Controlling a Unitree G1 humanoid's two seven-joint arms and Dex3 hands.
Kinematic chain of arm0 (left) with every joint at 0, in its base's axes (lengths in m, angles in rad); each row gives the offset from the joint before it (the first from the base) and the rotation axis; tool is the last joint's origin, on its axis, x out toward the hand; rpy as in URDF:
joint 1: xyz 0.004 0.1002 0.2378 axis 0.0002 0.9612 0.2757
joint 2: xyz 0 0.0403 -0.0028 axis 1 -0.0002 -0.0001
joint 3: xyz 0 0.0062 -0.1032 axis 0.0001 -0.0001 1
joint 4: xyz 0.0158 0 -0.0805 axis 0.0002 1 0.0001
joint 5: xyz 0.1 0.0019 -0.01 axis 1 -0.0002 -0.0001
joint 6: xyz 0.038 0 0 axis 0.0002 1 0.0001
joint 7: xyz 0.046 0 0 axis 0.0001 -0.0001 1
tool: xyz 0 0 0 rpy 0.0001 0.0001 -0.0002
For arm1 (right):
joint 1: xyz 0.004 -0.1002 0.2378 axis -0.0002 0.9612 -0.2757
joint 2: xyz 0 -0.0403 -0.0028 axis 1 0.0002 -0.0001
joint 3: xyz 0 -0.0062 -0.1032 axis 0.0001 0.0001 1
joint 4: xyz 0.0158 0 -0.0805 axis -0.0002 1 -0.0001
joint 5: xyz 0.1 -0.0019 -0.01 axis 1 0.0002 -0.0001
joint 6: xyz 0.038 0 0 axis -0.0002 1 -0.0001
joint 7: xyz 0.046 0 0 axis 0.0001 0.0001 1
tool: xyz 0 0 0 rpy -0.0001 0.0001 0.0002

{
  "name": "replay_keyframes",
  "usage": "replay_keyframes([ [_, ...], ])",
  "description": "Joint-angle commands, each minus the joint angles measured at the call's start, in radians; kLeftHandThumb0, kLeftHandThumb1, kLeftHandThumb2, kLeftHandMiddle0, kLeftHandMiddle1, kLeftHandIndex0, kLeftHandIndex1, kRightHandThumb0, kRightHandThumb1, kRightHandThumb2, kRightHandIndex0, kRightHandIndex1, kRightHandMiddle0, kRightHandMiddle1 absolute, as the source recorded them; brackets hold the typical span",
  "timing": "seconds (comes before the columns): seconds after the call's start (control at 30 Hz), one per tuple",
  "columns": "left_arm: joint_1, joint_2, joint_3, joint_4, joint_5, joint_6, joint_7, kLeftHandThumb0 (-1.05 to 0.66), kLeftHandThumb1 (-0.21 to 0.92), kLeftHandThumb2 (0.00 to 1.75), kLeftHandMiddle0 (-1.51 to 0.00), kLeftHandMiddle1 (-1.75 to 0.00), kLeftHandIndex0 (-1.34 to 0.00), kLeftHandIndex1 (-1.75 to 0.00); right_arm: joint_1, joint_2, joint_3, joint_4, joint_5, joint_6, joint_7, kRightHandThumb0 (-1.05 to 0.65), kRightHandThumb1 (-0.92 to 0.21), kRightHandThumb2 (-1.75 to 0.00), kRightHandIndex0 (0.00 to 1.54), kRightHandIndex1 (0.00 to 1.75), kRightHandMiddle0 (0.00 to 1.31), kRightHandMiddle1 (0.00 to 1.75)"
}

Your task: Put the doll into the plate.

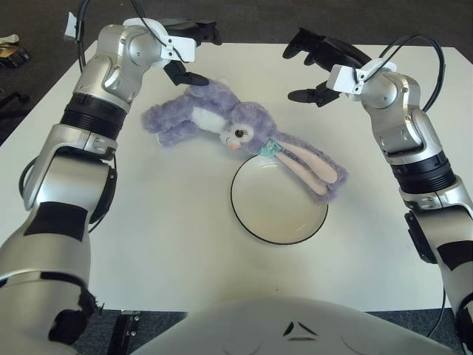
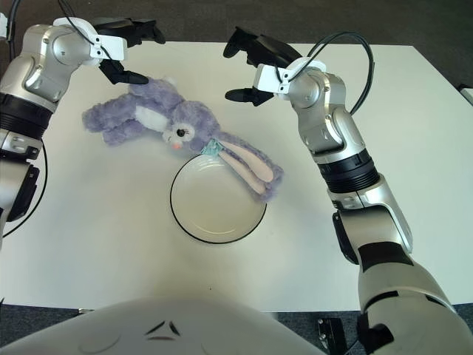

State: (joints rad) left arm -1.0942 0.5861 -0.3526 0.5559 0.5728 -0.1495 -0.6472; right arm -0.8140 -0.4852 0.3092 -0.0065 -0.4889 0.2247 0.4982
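Tabletop: white, carrying plate and doll.
Doll: ears overlapping plate rim.
Left hand: fingers spread, just above doll's rear.
Right hand: fingers spread, holding nothing.

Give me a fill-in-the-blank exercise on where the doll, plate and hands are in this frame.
1. The purple rabbit doll lies with only its ____ over the plate's rim.
2. The white plate has a ____ rim.
3. The left hand, fingers spread, is above the doll's ____ end.
4. The right hand holds ____.

Missing words: ears; black; body; nothing
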Motion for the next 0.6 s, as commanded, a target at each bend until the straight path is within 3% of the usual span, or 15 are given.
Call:
replay_keyframes([
  [0.0, 0.011, 0.006, 0.003, -0.003, -0.025, 0.01, -0.045, -0.8, 0.65, 0.74, 0.0, -0.67, 0.0, -0.48, -0.025, 0.015, 0.008, 0.003, -0.012, 0.023, 0.02, -0.83, -0.58, -0.76, 0.0, 1.01, 0.0, 1.0],
  [0.17, 0.022, 0.025, 0.012, -0.025, -0.054, 0.009, -0.09, -0.81, 0.75, 0.67, 0.0, -0.51, 0.0, -0.41, -0.025, 0.036, 0.005, -0.008, -0.012, 0.055, 0.029, -0.81, -0.55, -0.8, 0.0, 0.97, 0.0, 0.98],
  [0.3, 0.036, 0.028, 0.035, -0.066, -0.095, 0.076, -0.143, -0.85, 0.86, 0.6, 0.0, -0.4, 0.0, -0.4, -0.037, 0.049, 0.012, -0.007, -0.011, 0.069, 0.046, -0.8, -0.54, -0.82, 0.0, 0.99, 0.0, 0.92],
  [0.57, 0.065, 0.033, 0.061, -0.161, -0.111, 0.219, -0.178, -0.99, 0.92, 0.77, 0.0, -0.36, 0.0, -0.47, -0.07, 0.037, 0.047, 0.016, -0.039, 0.049, 0.077, -0.82, -0.59, -0.8, 0.0, 1.1, 0.0, 0.87],
])
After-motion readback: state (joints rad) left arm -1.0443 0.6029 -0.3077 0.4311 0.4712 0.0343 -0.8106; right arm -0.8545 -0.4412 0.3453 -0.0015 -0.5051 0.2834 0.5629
